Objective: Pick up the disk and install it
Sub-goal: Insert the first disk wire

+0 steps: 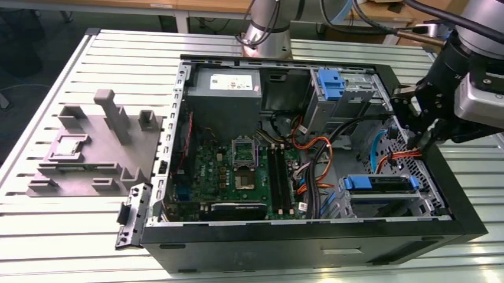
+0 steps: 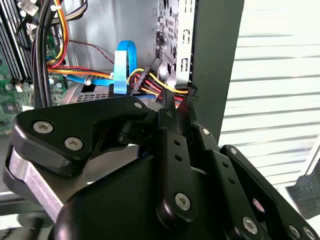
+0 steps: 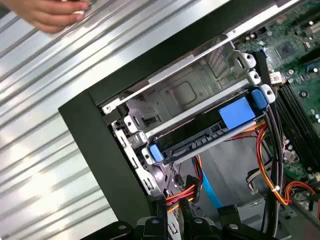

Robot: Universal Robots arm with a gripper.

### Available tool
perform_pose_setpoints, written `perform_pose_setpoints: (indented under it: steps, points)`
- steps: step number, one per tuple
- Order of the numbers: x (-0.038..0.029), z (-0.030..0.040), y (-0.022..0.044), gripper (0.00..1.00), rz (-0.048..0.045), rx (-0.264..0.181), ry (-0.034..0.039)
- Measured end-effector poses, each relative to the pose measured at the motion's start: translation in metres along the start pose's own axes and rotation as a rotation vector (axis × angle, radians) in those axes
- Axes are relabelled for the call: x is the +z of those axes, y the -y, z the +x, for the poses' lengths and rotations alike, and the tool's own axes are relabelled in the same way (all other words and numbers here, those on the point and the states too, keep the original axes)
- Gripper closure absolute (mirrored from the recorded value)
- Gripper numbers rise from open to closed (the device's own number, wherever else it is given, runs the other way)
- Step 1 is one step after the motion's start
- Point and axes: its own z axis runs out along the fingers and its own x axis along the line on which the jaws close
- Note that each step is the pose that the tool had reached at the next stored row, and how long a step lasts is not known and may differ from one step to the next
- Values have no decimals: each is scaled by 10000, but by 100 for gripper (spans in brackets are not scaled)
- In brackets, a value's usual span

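Disk (image 1: 379, 183) sat in its blue carrier inside the drive bay (image 1: 383, 203), at about five o'clock in the open case (image 1: 315, 236) in the exterior view; in the first wrist view it (image 3: 205, 132) lay slotted in the metal cage. My gripper (image 1: 426, 140) hung above the case's wall at three o'clock, apart from the disk, its fingers (image 2: 167, 102) slightly open among orange cables (image 2: 150, 82). A hand (image 3: 47, 12) rested on the bench (image 1: 79, 236).
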Motion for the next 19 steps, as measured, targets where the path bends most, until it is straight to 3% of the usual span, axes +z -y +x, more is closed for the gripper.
perform_pose_setpoints:
  steps: [12,19]
  points:
    - [8,-1,0,76,290,-1984,147]
    - [11,-1,-1,76,181,-1196,78]
